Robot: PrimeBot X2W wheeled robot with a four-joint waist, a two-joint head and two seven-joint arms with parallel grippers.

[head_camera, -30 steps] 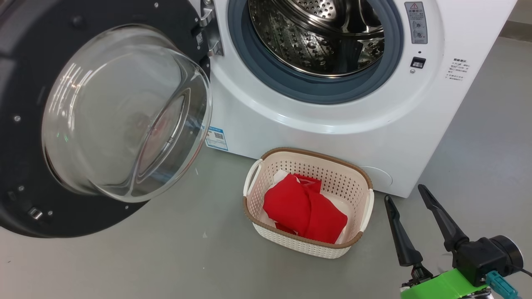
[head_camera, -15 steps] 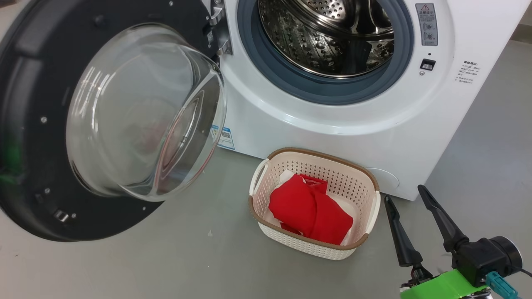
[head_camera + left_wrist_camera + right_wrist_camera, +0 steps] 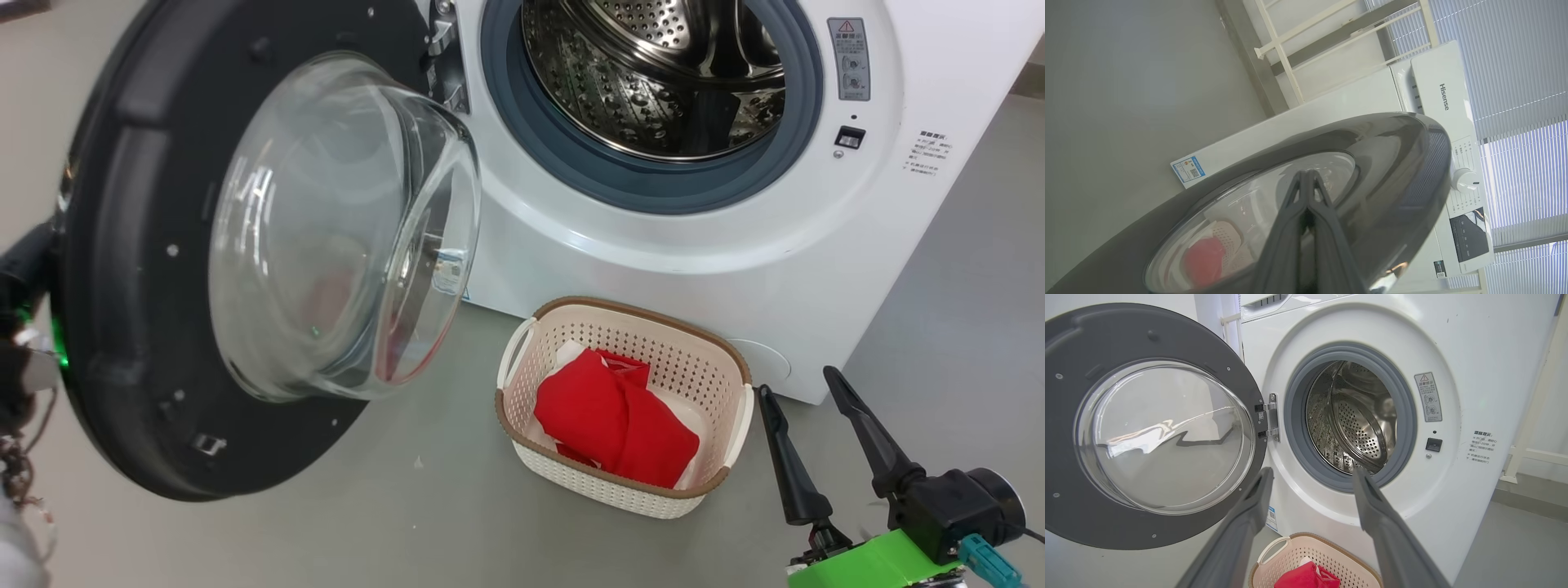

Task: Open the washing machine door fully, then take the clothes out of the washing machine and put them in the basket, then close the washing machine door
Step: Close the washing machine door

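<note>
The washing machine door (image 3: 122,327) stands partly open, its glass bowl (image 3: 343,229) bulging toward the white washing machine (image 3: 735,245). In the left wrist view my left gripper (image 3: 1306,174) is shut with nothing in it, its tips against the outer face of the door (image 3: 1392,163). Part of my left arm (image 3: 20,278) shows behind the door's edge. The red and white clothes (image 3: 612,416) lie in the cream basket (image 3: 629,314) on the floor before the machine. The steel drum (image 3: 653,73) shows bare metal. My right gripper (image 3: 796,381) hangs open to the right of the basket, holding nothing.
Grey floor (image 3: 408,523) spreads in front of the machine and to its right. In the right wrist view the open fingers (image 3: 1249,514) frame the drum opening (image 3: 1351,416), with the basket (image 3: 1290,555) below. A white rail (image 3: 1290,61) and window blinds (image 3: 1515,61) stand behind the machine.
The door has swung toward the machine, its bowl turning more edge-on. My left arm has come into sight behind its edge. The head camera has shifted slightly. The right gripper has stayed put.
</note>
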